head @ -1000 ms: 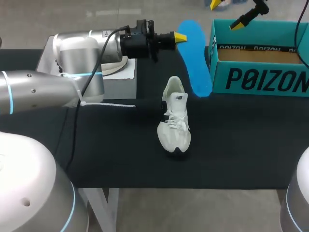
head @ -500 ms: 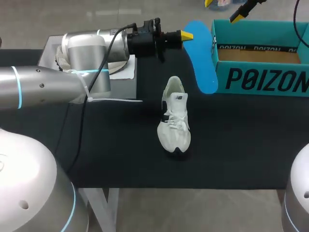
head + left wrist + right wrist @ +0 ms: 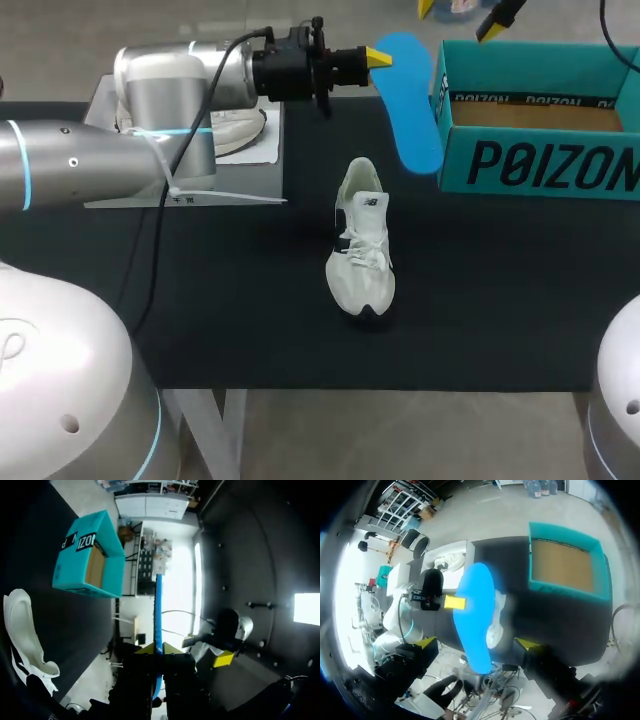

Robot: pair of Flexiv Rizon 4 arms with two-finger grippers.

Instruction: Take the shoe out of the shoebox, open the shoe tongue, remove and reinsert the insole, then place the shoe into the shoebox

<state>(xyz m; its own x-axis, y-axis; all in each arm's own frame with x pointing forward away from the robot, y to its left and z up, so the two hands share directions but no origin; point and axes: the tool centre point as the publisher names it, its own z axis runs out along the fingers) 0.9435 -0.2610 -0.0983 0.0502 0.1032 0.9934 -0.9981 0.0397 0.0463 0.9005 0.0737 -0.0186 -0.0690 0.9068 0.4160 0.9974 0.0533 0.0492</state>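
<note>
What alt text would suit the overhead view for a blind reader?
The left gripper holds a blue insole in the air beside an open teal shoebox, while a white shoe sits on the black table.

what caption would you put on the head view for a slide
Left gripper holds the blue insole above the table beside the open teal shoebox, white shoe nearby.

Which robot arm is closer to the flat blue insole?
Left. The left gripper has its jaws shut on the flat blue insole, holding it beside the teal cardboard shoebox. The right gripper, jaws open, hangs apart from it, near the shoebox's far side.
</note>
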